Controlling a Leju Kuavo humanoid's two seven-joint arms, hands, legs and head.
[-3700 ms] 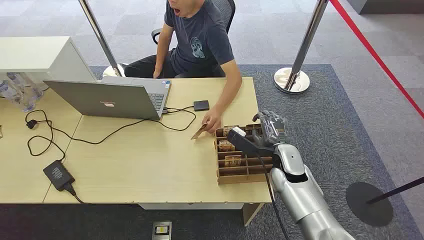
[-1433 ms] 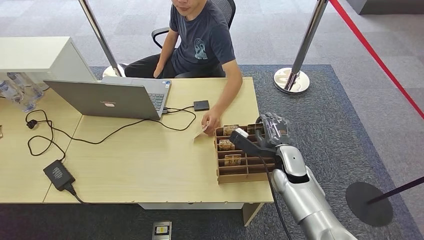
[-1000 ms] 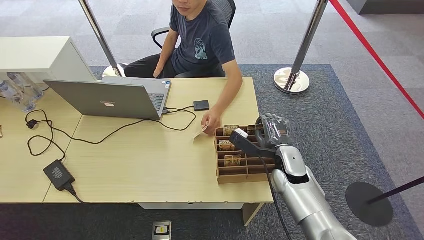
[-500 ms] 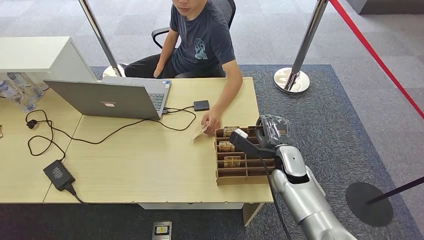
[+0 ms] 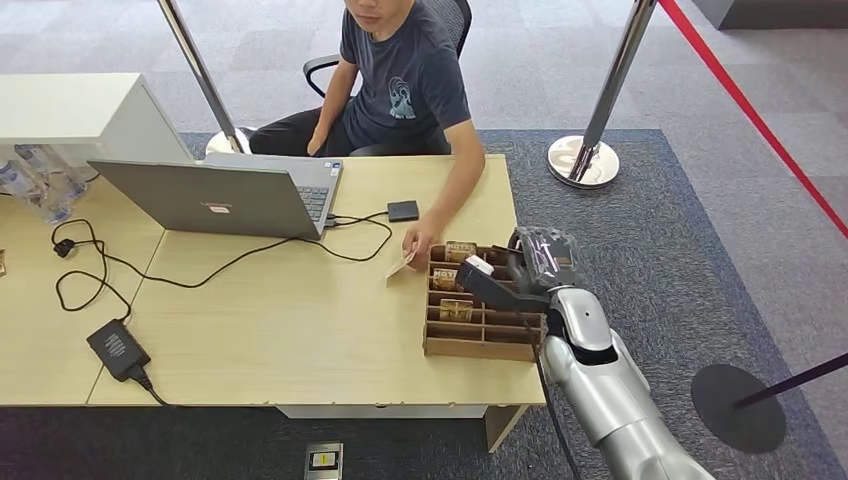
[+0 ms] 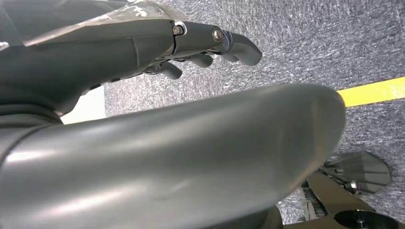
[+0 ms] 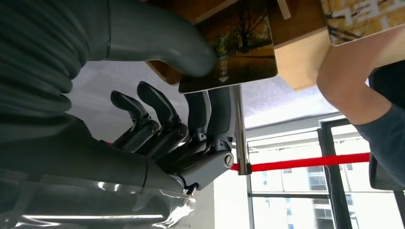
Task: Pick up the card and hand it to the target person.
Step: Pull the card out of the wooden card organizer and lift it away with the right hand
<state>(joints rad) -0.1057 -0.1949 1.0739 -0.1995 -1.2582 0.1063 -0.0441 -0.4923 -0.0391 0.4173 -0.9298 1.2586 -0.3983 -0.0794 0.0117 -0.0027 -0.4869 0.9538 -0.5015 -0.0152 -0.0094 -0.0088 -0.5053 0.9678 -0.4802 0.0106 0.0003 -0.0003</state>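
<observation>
One card (image 7: 237, 59) sat pinched between the right hand's (image 5: 535, 262) thick thumb (image 7: 167, 40) and its darker fingers (image 7: 210, 112) — a picture card with a tree scene, its long axis running across the thumb tip, most of it jutting out beyond the thumb. The right hand hovered over the far right end of the wooden tray (image 5: 480, 342) on the bench (image 5: 290, 320). A seated person's hand (image 5: 418, 243) held a second card (image 5: 399, 264) just beside the tray's far left corner. The left hand (image 6: 210, 45) hung over carpet — fingers loosely curled, gripping nothing.
</observation>
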